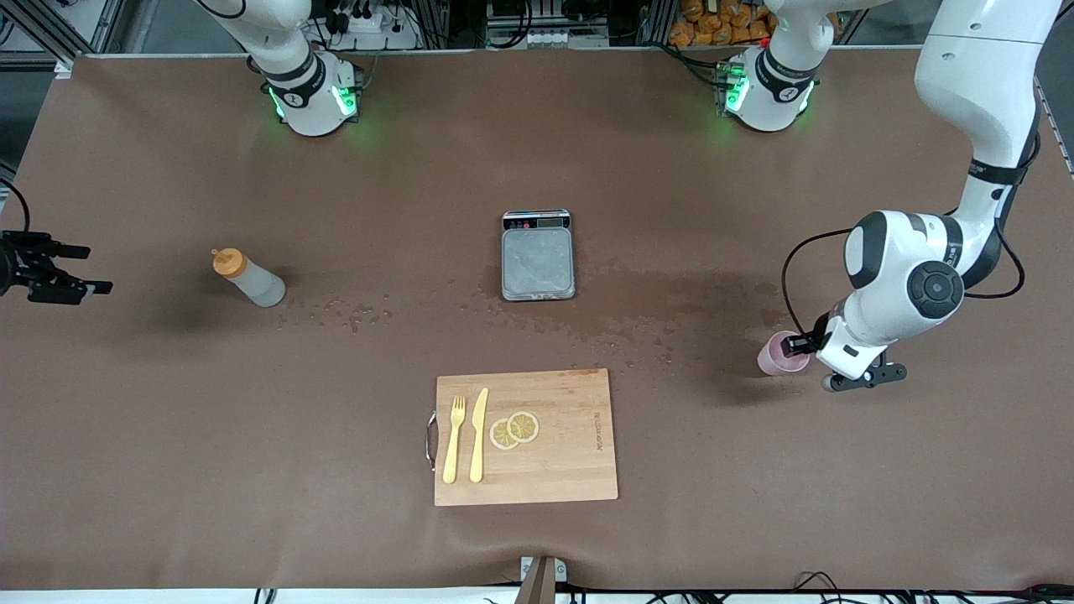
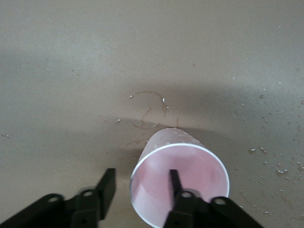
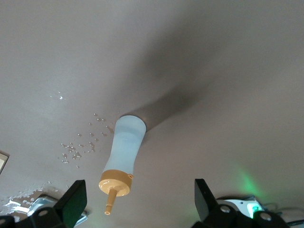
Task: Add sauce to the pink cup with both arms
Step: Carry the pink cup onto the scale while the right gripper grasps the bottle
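Brown-covered table (image 1: 168, 470), spotted with droplets across its middle; metal racking and cables along the edge where the arm bases stand. Left arm: reaches from its green-lit base out toward its own end of the table, elbow high, forearm bent down and wrist low over the surface. Left gripper (image 2: 142, 190): down at the pink cup (image 1: 779, 356), one finger (image 2: 175, 181) inside the rim, the other finger (image 2: 107, 186) outside and apart from the wall; jaws part-way in, not clamped on the wall. Pink cup: upright on the table, rim between the two fingers, droplets on the cloth around it. Right arm: moving at its own end of the table, only the gripper showing at the edge of the front view. Right gripper (image 1: 50, 270): raised, jaws spread wide, holding nothing. Sauce (image 1: 248, 278): upright bottle with orange nozzle cap, standing below and ahead of the right gripper, apart from both fingers. Other items: scale (image 1: 538, 255) at table centre; wooden cutting board (image 1: 562, 470) with fork (image 1: 454, 439), knife (image 1: 478, 434) and two lemon slices (image 1: 514, 429).
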